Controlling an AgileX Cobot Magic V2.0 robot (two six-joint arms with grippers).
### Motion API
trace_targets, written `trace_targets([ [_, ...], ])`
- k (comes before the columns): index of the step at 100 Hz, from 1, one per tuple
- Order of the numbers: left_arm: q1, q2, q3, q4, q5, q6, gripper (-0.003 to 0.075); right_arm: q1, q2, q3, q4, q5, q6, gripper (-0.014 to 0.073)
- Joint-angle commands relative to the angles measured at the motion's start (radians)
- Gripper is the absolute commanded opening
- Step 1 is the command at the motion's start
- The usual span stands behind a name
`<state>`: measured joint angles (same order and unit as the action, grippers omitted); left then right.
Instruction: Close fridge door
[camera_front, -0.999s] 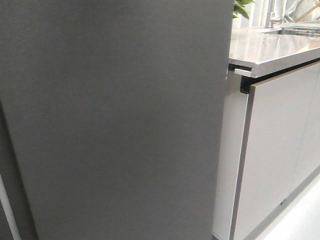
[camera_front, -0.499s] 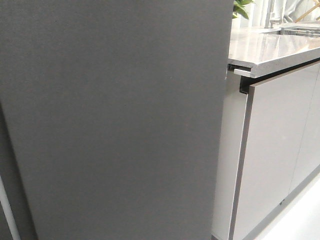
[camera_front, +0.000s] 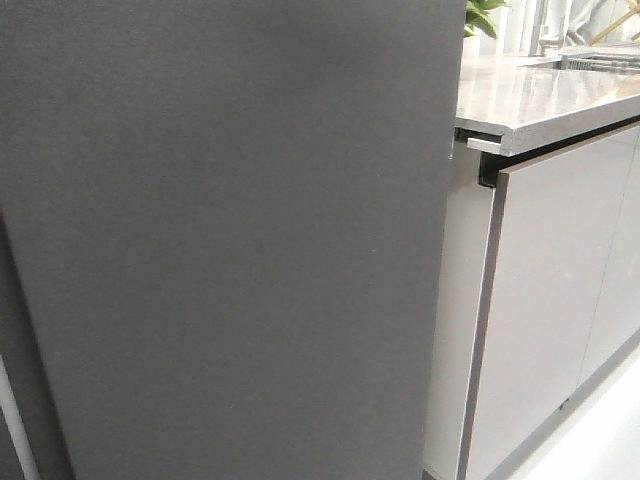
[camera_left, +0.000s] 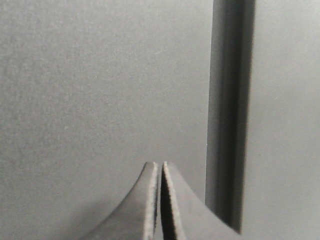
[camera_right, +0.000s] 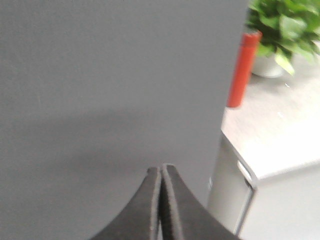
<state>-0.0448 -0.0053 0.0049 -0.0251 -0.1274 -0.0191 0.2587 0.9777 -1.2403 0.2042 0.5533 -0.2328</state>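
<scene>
Fridge door (camera_front: 230, 240): dark-grey matte panel filling most of the front view, standing close in front of the robot. Its right edge runs just beside the pale cabinet front (camera_front: 545, 300), under the end of the worktop (camera_front: 530, 100). At the lower left a darker strip shows beside the panel; whether the door is fully shut cannot be told.

Left gripper (camera_left: 159, 175): fingers pressed together, nothing between them, tips at or very near the door face beside a dark vertical seam (camera_left: 227, 115). Right gripper (camera_right: 160, 177): fingers also together and empty, tips close against the panel near its right edge; beyond it a red bottle (camera_right: 242, 65) and a potted plant (camera_right: 282, 25) stand on the worktop.

Handling, as judged: a stiff, heavy, hinged slab with a smooth face offering no pinch hold. Best pushed flat with closed fingertips near the free edge, far from the hinge.

Against the earlier front frames, the panel's right edge has crept slightly leftward; otherwise the scene matches.
</scene>
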Motion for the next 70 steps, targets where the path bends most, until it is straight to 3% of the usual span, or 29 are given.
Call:
trace_targets([
  [1,-0.009,-0.020,0.035,-0.005,-0.073,-0.004,-0.0020,-0.008,-0.098,0.074,0.002,-0.084,0.016,-0.0043],
  [41,-0.009,-0.020,0.035,-0.005,-0.073,-0.004,-0.0020,-0.008,-0.331,0.354,0.002,-0.147,0.090,-0.0043],
  [70,-0.009,-0.020,0.035,-0.005,-0.073,-0.004,-0.0020,-0.008,-0.344,0.392,0.002,-0.126,0.090,-0.0045],
])
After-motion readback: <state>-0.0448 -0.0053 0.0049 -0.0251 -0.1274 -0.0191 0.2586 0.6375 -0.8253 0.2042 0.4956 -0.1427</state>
